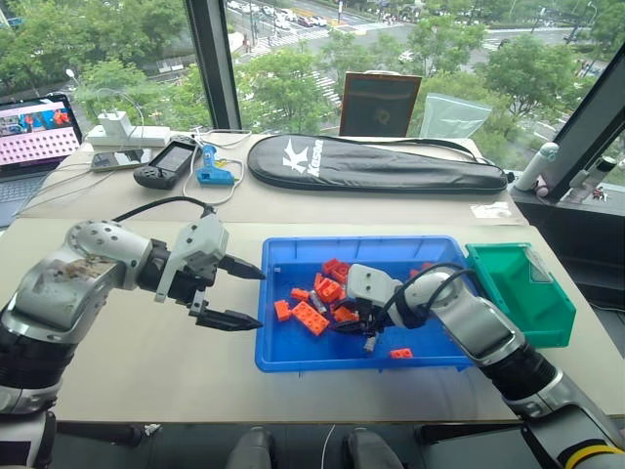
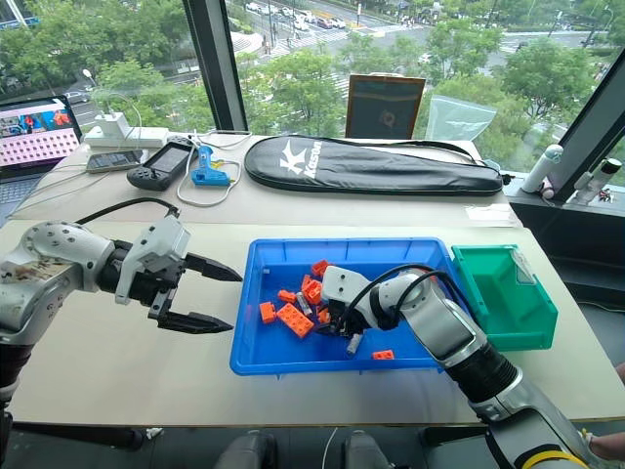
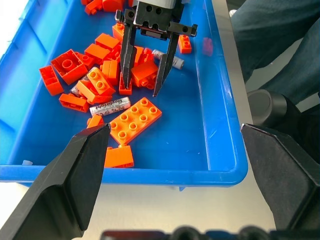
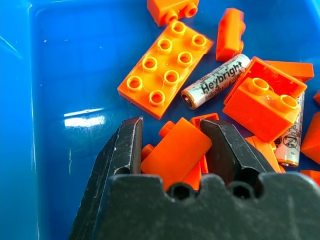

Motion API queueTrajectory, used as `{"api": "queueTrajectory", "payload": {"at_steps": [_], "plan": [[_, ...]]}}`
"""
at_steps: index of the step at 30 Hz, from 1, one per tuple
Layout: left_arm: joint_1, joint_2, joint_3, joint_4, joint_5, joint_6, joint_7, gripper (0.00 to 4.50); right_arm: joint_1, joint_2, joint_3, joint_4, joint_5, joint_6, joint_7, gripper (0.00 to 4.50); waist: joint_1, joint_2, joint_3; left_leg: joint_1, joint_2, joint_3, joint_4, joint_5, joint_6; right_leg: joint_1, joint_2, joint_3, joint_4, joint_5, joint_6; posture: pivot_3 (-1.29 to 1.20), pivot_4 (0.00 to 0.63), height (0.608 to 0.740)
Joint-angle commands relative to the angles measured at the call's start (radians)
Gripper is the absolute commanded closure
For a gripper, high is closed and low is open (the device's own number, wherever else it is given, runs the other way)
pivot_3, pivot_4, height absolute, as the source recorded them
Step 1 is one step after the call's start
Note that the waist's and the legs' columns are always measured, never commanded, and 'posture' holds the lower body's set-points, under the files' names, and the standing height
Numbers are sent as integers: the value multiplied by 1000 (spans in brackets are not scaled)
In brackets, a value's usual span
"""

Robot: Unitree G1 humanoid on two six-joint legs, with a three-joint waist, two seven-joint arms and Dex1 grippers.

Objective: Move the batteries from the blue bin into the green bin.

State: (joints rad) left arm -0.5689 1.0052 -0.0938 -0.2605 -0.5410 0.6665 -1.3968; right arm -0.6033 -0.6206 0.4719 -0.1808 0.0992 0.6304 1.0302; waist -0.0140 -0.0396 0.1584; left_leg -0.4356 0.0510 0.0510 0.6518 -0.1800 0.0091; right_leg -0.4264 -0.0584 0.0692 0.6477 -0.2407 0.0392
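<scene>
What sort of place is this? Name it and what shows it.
Probably an upper-floor office or lab: large windows look down on trees and streets, and a laptop and a racket bag lie on the tables.

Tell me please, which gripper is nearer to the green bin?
The right. The right gripper is down inside the blue bin, which stands beside the green bin. The left gripper hovers outside the blue bin's left side.

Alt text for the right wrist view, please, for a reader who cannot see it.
The right gripper has its two black fingers either side of an orange brick inside the blue bin; whether they grip it is unclear. A silver battery printed "Heybright" lies just beyond, between a flat eight-stud brick and a two-stud brick, with a second battery partly under that brick.
</scene>
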Motion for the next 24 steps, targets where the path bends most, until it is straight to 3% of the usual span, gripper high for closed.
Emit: {"api": "queueTrajectory", "payload": {"at_steps": [1,5,14,16,22,24], "plan": [[3,11,27,-6,-2,-25,-10,0,-28,-23,-88,-89,51,53,17,2961,0,0,0,0,0,0,0,0,0,0,0,0,0,0,0,0,150,733],[5,7,24,1,2,-37,-13,0,-42,-87,-166,-103,78,87,30,2961,1,0,0,0,0,0,0,0,0,0,0,0,0,0,0,0,150,733],[1,-2,10,25,9,-57,-30,0,-22,-245,-268,113,-1,-11,-25,2961,2,0,0,0,0,0,0,0,0,0,-1,0,-1,0,0,0,150,733],[-3,-4,7,30,10,-58,-33,0,-6,-272,-262,145,-30,-51,-24,1956,-1,0,0,0,0,0,0,0,0,0,0,0,0,0,0,0,150,733],[-7,-8,0,37,17,-60,-39,0,22,-307,-297,92,1,-85,36,9,-5,0,0,0,0,1,0,0,0,0,0,0,0,0,0,0,150,733],[-10,-11,-4,38,18,-57,-39,0,41,-334,-277,41,35,-110,130,9,-3,0,0,0,0,0,0,0,0,0,0,0,0,0,0,0,150,733]]}}
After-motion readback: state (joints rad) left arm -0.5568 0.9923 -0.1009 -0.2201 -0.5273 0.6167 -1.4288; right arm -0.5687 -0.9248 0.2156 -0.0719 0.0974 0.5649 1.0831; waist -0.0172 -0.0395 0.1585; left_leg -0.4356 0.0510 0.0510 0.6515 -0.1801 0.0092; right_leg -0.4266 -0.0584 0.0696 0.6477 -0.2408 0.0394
